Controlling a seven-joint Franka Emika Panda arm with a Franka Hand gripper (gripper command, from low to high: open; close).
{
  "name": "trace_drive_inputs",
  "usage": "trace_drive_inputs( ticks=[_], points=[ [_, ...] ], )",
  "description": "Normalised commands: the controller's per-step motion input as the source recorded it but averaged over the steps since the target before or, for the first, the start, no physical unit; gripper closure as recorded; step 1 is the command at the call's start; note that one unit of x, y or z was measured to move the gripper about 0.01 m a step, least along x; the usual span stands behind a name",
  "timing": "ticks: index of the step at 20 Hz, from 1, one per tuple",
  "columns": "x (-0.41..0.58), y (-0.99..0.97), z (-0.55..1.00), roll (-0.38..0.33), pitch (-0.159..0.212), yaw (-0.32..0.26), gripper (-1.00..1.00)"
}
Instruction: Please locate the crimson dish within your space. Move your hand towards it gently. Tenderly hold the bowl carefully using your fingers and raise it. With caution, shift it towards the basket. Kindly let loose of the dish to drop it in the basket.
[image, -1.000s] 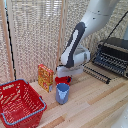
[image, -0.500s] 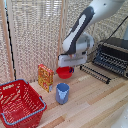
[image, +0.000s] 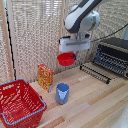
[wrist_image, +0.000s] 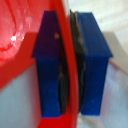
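Observation:
The crimson dish (image: 66, 59), a small bright-red bowl, hangs in the air above the wooden table, held by its rim under my hand (image: 75, 46). The gripper (image: 71, 54) is shut on it. In the wrist view the bowl's red wall (wrist_image: 68, 60) runs between the two dark blue fingers (wrist_image: 50, 65), which press on it from both sides. The basket (image: 19, 103), red plastic with a blue rim, sits on the table at the exterior view's lower left, well apart from the bowl.
A blue cup (image: 62, 93) stands on the table below the bowl. An orange-and-yellow box (image: 45, 77) stands upright beside it, between cup and basket. A black toaster oven (image: 111, 56) with a wire rack (image: 96, 73) fills the exterior view's right.
The arm has risen and carried the red bowl up off the table, from just behind the blue cup to well above it.

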Motion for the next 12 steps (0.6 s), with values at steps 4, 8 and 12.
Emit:
trace_drive_inputs(
  ticks=[4,8,12],
  points=[
    [-0.161,0.70,0.62,0.164,0.016,0.001,1.00],
    [-0.119,0.83,0.46,0.086,0.000,0.000,1.00],
    [-0.074,0.91,0.28,0.032,0.000,0.000,1.00]
  ],
)
